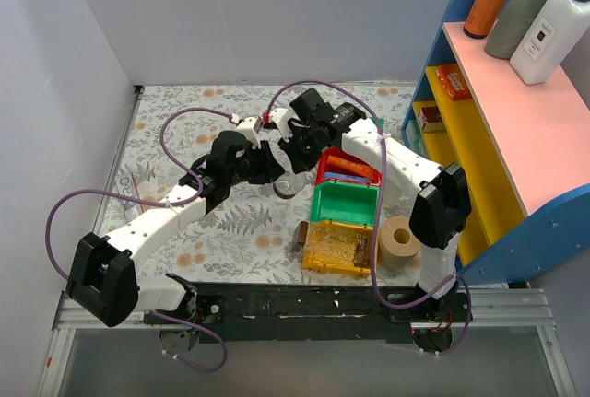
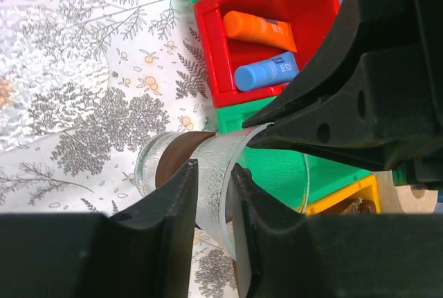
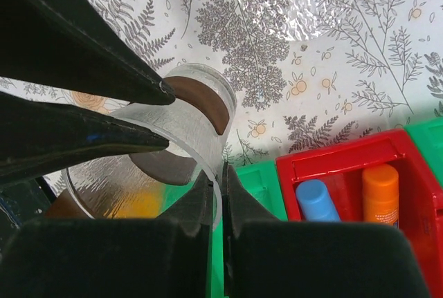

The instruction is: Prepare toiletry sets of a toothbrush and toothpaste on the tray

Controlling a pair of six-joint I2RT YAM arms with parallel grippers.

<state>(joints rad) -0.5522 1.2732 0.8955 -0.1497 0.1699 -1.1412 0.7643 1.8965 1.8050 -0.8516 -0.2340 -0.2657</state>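
The cup is clear plastic with a dark brown band, and my right gripper holds it above the patterned table. My left gripper is closing on its clear wall. My right gripper is shut on its thin rim. In the top view the cup hangs between the left gripper and the right gripper, just left of the bins. The blue toothpaste lies in the red bin beside an orange tube. It also shows in the right wrist view. No toothbrush shows.
The red bin, a green bin and a yellow bin with brown pieces at its ends stand in a row right of centre. A tape roll sits beside them. A blue shelf with bottles fills the right side.
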